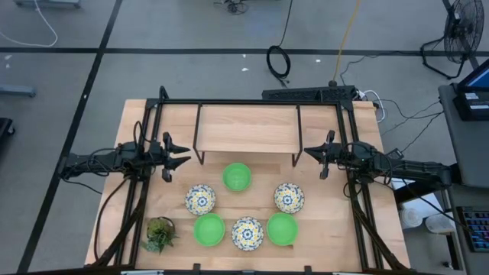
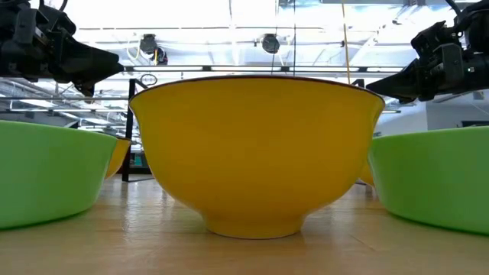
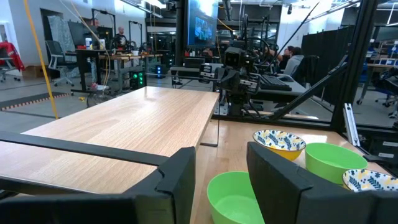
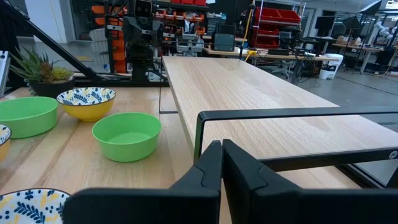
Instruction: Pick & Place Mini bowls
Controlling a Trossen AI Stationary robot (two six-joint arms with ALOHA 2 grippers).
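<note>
Sitting loose on the counter (image 1: 336, 229): six mini bowls (image 1: 237, 177), untouched. Left pincer (image 1: 177, 156) released, right pincer (image 1: 315, 155) clenched, both raised at the sides. Bowls look rigid, glossy, probably slippery and chippable; pinch one rim wall, inside-outside.

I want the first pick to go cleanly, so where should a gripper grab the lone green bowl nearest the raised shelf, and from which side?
Probably best to take the green bowl by its thin rim, coming straight down from above, one finger inside and one outside. It sits upright and open, with bare table all round it. The left gripper is open and about as near as the right gripper, which is shut.
</note>
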